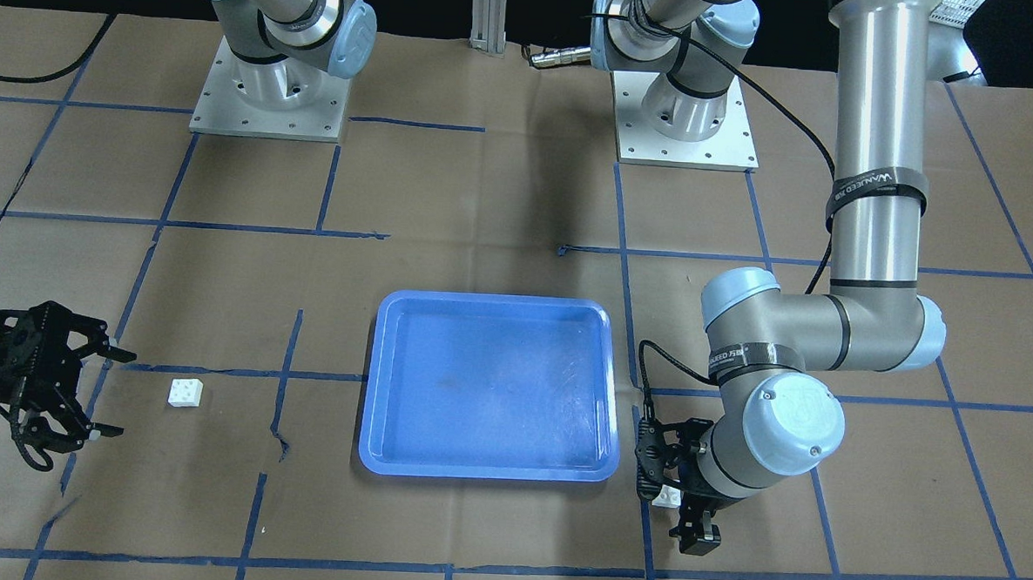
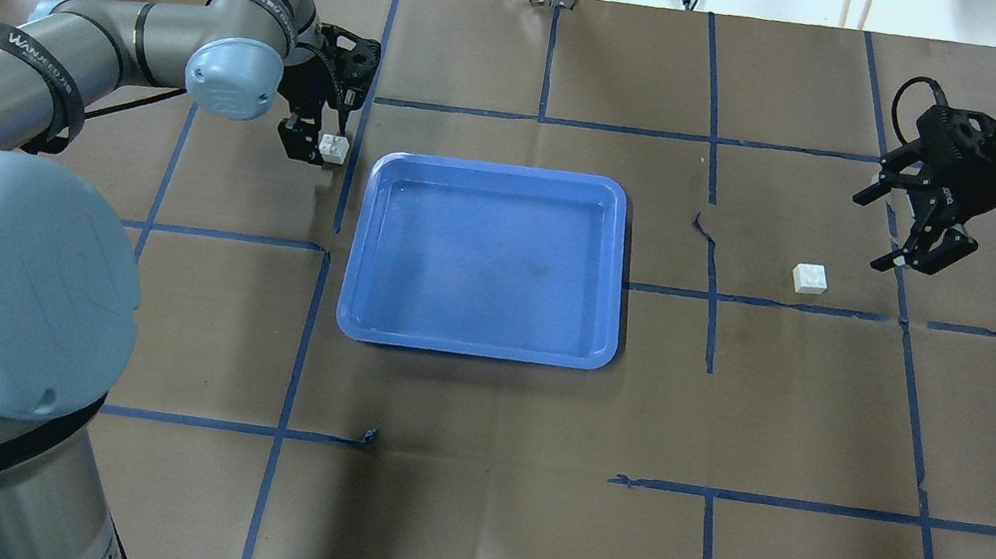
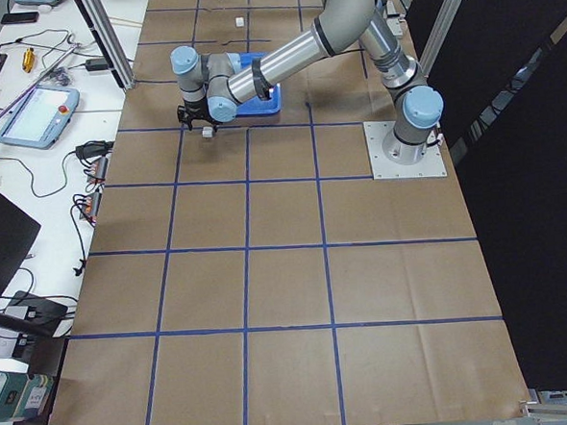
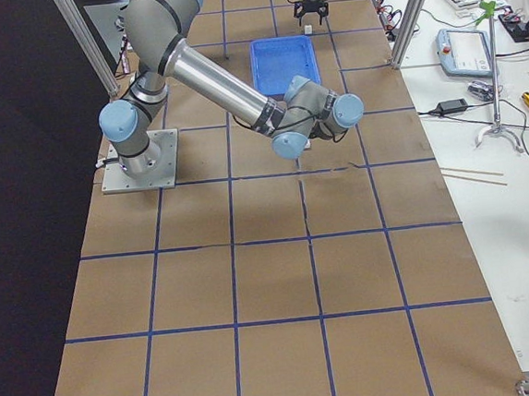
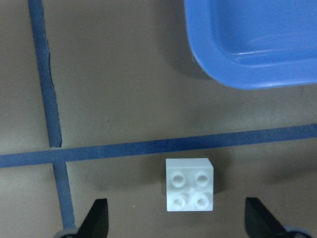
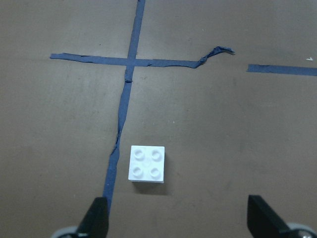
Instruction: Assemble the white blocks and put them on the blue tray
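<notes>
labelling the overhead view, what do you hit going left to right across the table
left block → tray → right block → right gripper

Blue tray [image 2: 486, 257]: glossy plastic, smooth, light glints on its floor, faint dull smudges mid. Left white block [image 5: 190, 185] & right white block [image 6: 147, 163]: smooth moulded plastic, low sheen. Tbl cover [image 2: 468, 518] reads to me as brown paper, matt, lightly creased. Blue tape [image 6: 89, 58]: matt, wrinkled, edges ragged in spots. Left arm tube [image 1: 878, 105]: satin metal; joint cap [image 1: 794, 424]: pale blue plastic, smooth, semi-gloss. Base plate [image 1: 732, 151]: bare metal, dull. Left gripper [image 5: 178, 220] & right gripper [image 6: 178, 218]: black, matt; I can't tell matl.
</notes>
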Controlling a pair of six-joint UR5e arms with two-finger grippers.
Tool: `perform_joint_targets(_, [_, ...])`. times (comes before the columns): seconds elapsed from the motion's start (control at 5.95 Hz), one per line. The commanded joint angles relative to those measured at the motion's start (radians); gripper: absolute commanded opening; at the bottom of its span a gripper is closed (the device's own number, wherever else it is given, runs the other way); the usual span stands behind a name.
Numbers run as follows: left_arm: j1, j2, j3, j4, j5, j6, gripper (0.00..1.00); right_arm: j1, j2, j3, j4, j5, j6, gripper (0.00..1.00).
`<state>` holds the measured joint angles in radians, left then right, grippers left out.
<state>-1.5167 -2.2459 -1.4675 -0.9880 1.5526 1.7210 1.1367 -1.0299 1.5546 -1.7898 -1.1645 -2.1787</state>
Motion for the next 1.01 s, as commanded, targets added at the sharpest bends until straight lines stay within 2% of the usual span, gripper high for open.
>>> perform_joint_targets(0.0, [0.001,-0.009,0.0,0.0,0.006,0.0,0.88,0.0,0.025,0.063,-0.052,0.098,-0.012,1.0])
perform_joint_targets(0.17, [0.003,-0.009,0.0,0.002,0.004,0.0,0.61,0.0,0.025,0.076,-0.057,0.098,-0.012,1.0])
perform_joint_targets(0.34, [0.003,-0.009,0.003,0.008,-0.002,0.0,0.28,0.0,0.027,0.078,-0.057,0.098,-0.015,1.0])
perform_joint_targets(0.5, [0.003,-0.012,0.001,0.008,0.004,0.0,0.14,0.0,0.027,0.081,-0.056,0.095,-0.018,1.0])
perform_joint_targets(0.67, [0.003,-0.001,0.003,0.006,0.007,0.0,0.13,0.0,0.031,0.1,-0.054,0.095,-0.02,1.0])
perform_joint_targets(0.84, [0.003,0.052,0.006,-0.007,0.011,-0.027,0.13,0.0,0.028,0.151,-0.081,0.092,-0.021,1.0])
